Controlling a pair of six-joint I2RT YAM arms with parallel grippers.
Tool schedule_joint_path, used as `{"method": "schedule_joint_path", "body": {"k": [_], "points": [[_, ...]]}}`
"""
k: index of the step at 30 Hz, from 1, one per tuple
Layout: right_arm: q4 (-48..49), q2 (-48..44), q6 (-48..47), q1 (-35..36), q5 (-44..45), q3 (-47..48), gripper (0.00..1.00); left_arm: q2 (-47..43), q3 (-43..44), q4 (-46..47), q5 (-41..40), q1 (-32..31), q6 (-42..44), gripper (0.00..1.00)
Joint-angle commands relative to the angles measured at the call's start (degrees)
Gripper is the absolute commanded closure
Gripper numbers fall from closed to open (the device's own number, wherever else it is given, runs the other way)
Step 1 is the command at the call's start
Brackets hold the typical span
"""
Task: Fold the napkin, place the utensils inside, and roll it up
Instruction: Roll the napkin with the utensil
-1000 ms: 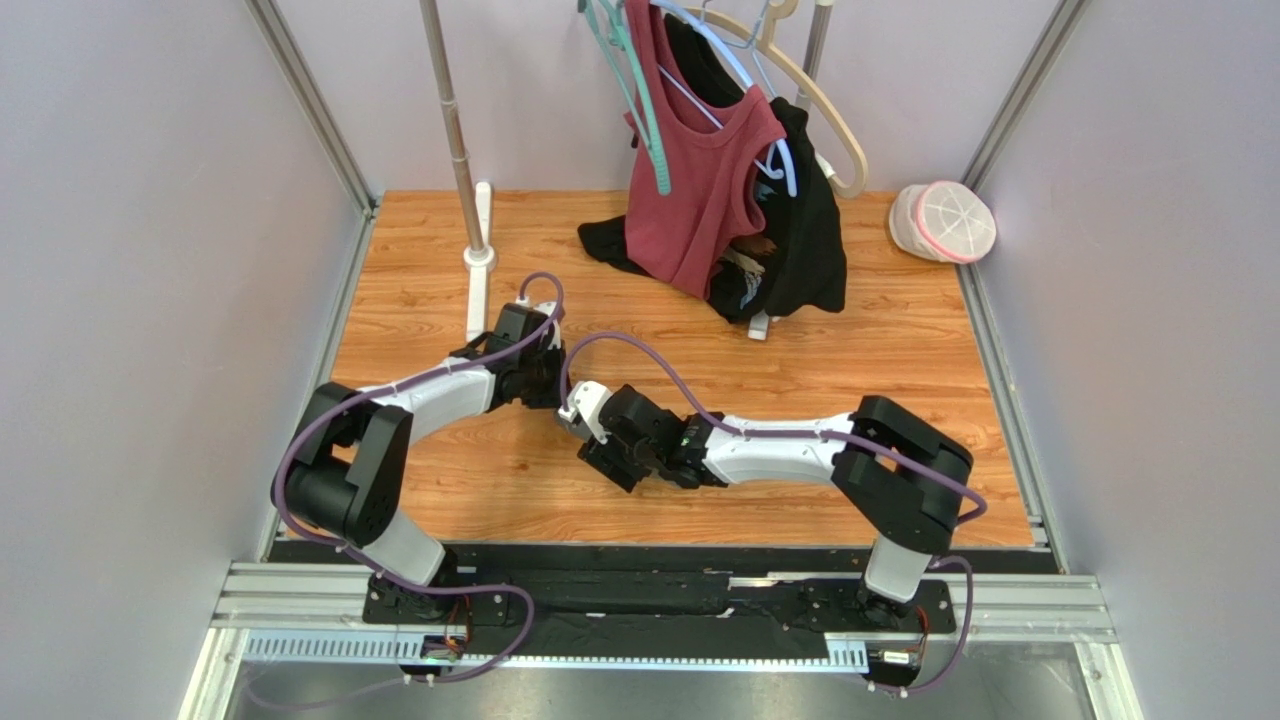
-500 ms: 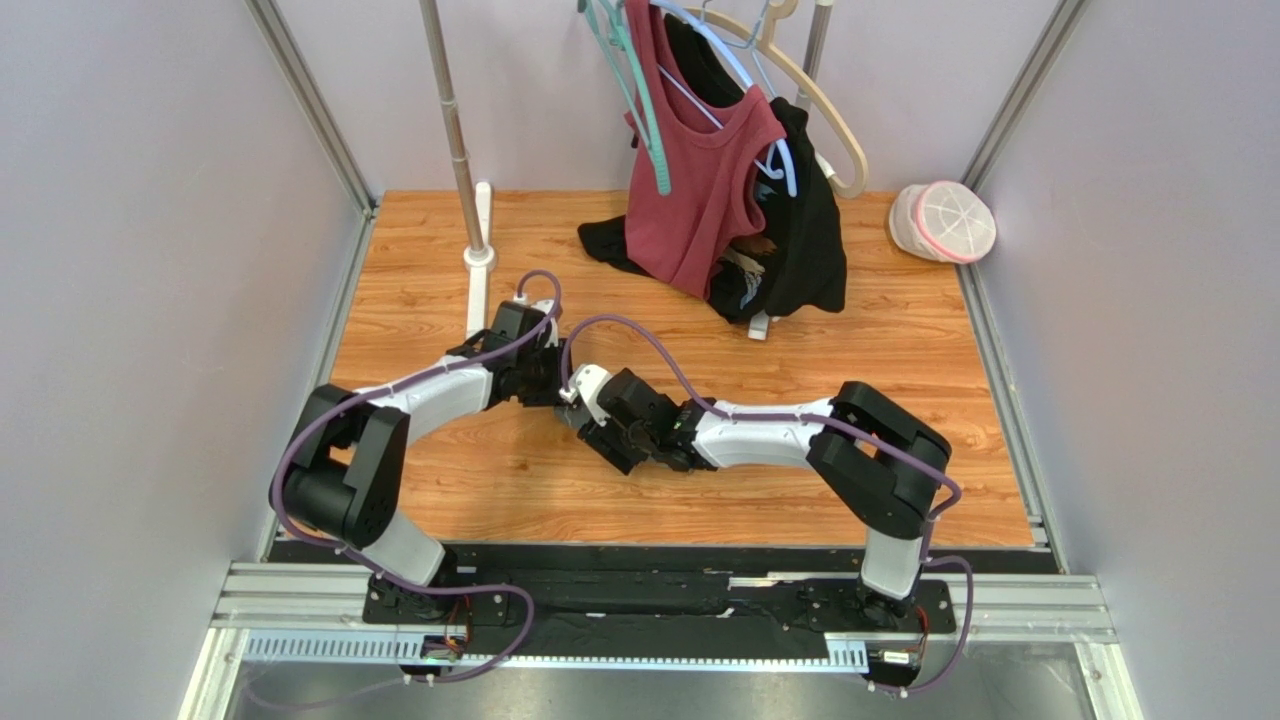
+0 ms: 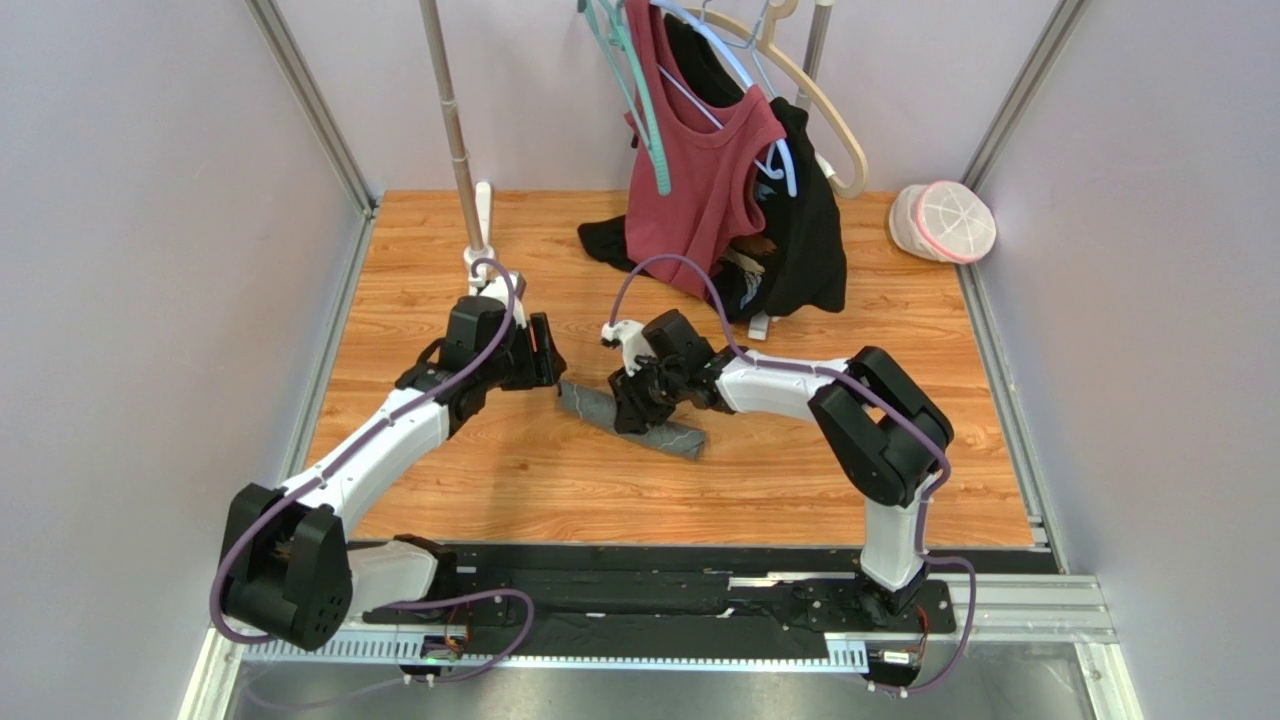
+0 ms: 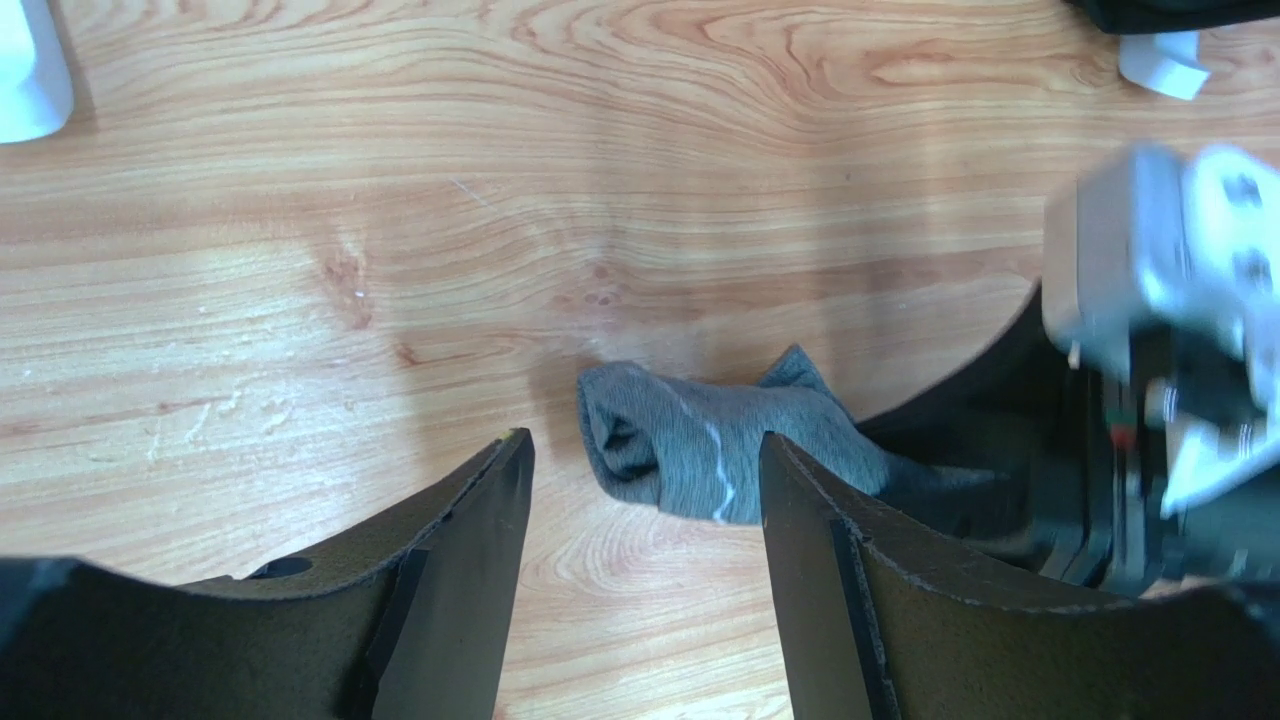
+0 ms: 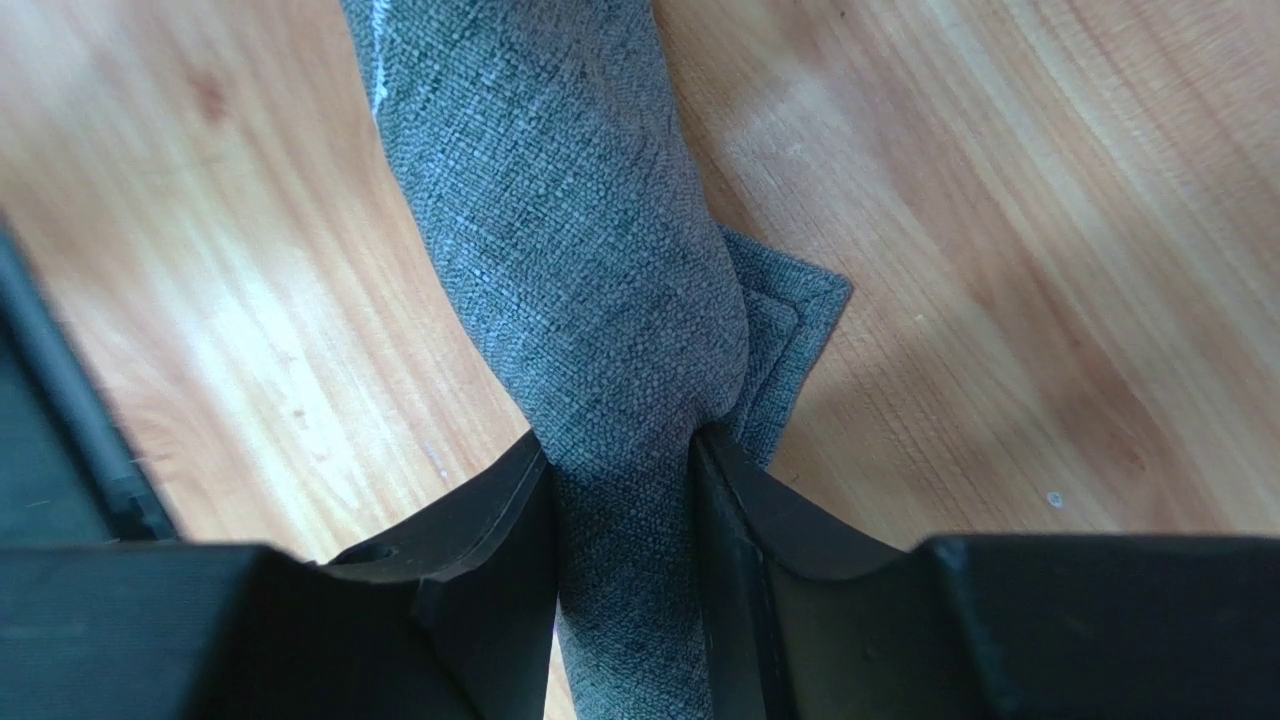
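The right pincer (image 5: 624,450) squeezes the rolled napkin (image 5: 601,225) on the bench (image 4: 301,225), while the left pincer (image 4: 643,450) stands open at its end.

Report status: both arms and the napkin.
Right fingers shut on the rolled napkin. Left fingers open beside its end. Spoon not visible. Nothing in the way.

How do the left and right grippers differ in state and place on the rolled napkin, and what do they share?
The right gripper is shut on the napkin; the left gripper is open, holding nothing. The right gripper pinches the napkin near its middle; the left gripper is at one end. Both are black-fingered.
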Motion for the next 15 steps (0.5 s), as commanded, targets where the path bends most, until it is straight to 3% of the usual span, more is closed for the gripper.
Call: {"method": "schedule_joint_path", "body": {"k": [1, 11, 14, 15], "points": [[-4.6, 4.7, 4.2, -2.5, -12.4, 1.0, 0.62, 0.4, -3.2, 3.6, 2.6, 0.2, -0.1, 0.34], [-5.6, 8.4, 5.7, -4.4, -18.6, 2.7, 0.62, 7.1, -5.0, 11.3, 8.0, 0.2, -1.1, 0.35], [-5.6, 8.9, 6.2, -4.9, -18.9, 2.8, 0.62, 8.5, -4.7, 11.7, 8.4, 0.2, -1.1, 0.39], [-5.5, 8.9, 6.6, -5.1, -19.0, 2.8, 0.61, 9.3, -4.6, 11.6, 8.4, 0.2, -1.1, 0.46]]}}
